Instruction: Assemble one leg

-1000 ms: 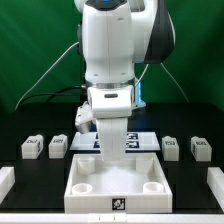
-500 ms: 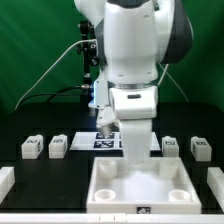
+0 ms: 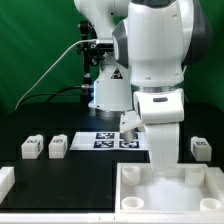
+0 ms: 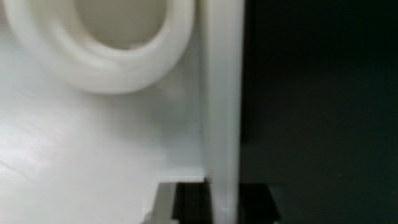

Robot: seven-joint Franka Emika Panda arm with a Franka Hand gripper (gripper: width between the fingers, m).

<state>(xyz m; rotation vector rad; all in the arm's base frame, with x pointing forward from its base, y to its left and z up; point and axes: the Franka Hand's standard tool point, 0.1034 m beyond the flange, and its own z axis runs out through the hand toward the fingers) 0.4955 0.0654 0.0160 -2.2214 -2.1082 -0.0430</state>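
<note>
Tray (image 3: 196,180) and tool (image 3: 162,165) have slid toward the exterior view's right. I see the tool pinching the tray's far wall, one leg (image 3: 202,148) just right of it.

Green curtain backdrop (image 3: 35,50), black table top (image 3: 85,172), soft even light

Tray (image 3: 128,178) partly out of frame

Tray piece (image 4: 80,150): smooth white plastic, faint sheen. Legs (image 3: 32,147): matt white plastic. Bench (image 3: 60,175) was matt black.
</note>
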